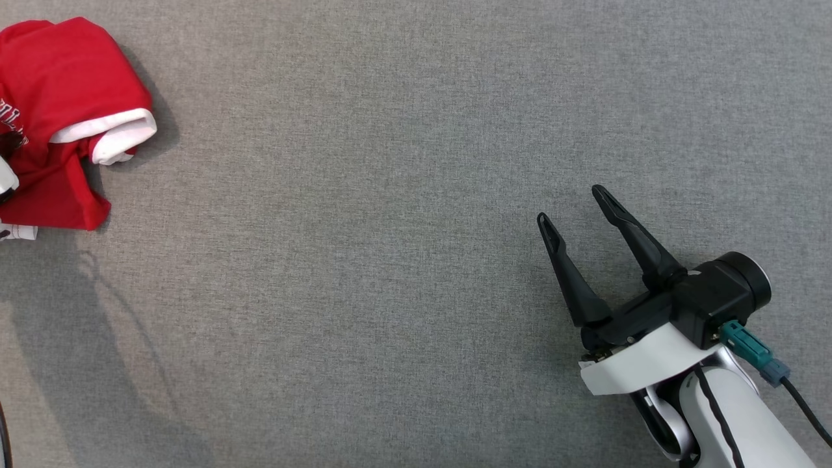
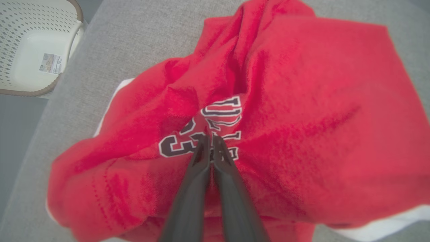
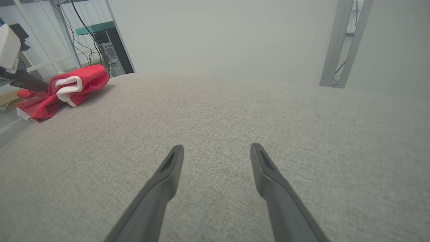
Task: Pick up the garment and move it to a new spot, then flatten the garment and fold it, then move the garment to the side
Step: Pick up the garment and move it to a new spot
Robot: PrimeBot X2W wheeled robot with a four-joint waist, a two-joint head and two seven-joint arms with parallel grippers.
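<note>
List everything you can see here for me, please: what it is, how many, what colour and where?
garment: one, red with white trim and dark lettering, crumpled at the table's left edge
table: one, grey fabric top, under the garment
basket: one, white, perforated, off the table's edge beside the garment
computer tower: one, dark, beyond the table, behind the garment
metal posts: two, grey, against the pale wall, upper right of the right wrist view
left gripper: one, dark fingers, shut on the garment at its lettering
right gripper: one, dark fingers, open, over bare table at the head view's lower right
</note>
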